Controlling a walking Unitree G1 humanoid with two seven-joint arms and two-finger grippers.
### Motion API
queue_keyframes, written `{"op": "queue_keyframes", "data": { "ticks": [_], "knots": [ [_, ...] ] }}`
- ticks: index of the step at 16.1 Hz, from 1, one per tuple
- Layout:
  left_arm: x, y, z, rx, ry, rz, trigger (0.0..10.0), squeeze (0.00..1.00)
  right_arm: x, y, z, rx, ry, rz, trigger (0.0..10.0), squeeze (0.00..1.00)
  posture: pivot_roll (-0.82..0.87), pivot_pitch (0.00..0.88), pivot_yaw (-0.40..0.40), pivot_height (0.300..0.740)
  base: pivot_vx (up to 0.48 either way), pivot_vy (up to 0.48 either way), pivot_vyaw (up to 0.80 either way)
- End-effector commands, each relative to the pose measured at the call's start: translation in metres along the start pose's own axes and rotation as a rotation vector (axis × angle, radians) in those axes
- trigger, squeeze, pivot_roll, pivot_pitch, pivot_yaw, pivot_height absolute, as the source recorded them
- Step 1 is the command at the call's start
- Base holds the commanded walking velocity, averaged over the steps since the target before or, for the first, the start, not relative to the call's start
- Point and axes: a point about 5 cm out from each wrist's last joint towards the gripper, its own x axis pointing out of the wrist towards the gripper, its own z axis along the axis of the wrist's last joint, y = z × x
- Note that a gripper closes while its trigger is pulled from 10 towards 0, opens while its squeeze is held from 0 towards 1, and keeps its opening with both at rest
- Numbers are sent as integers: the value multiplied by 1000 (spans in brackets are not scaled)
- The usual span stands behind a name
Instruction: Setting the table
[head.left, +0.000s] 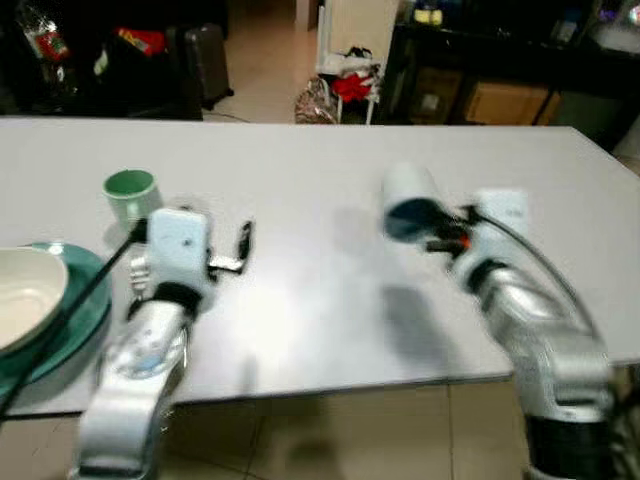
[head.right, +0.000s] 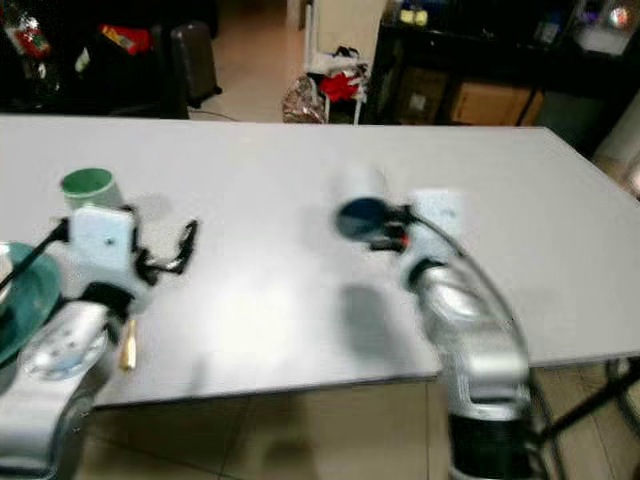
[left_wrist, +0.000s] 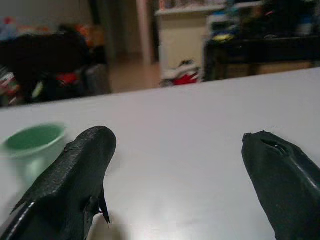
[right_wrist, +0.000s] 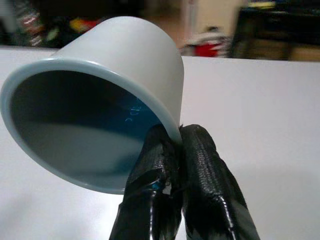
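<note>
My right gripper (head.left: 432, 230) is shut on the rim of a pale blue cup (head.left: 410, 203), holding it tilted on its side above the middle of the white table (head.left: 320, 160). In the right wrist view the cup (right_wrist: 105, 100) shows its dark blue inside, with the fingertips (right_wrist: 165, 150) pinching its wall. My left gripper (head.left: 240, 245) hovers open well above the table at the left, nothing between its fingers (left_wrist: 75, 175). A green cup (head.left: 130, 195) stands upright beyond it. At the left edge a white bowl (head.left: 25, 295) sits on a teal plate (head.left: 85, 300).
A small gold-coloured thing (head.right: 128, 352) lies near the table's front edge by my left arm. Beyond the far edge are a dark suitcase (head.left: 205, 60), bags with red cloth (head.left: 345, 85) on the floor and dark shelving (head.left: 500, 60).
</note>
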Motion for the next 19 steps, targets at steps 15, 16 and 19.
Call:
{"op": "queue_keyframes", "data": {
  "ticks": [15,16,19],
  "knots": [
    [-7,16,14,176,13,-192,10000,0,110,9,34,-17,263,171,10000,0,58,84,-49,740,0,0,0],
    [-9,17,20,202,14,-228,10000,0,111,8,36,35,293,161,10000,0,74,108,-54,740,0,0,0],
    [-20,16,26,225,28,-302,10000,0,110,7,43,74,328,190,10000,0,91,146,-64,740,0,0,0]
  ]
}}
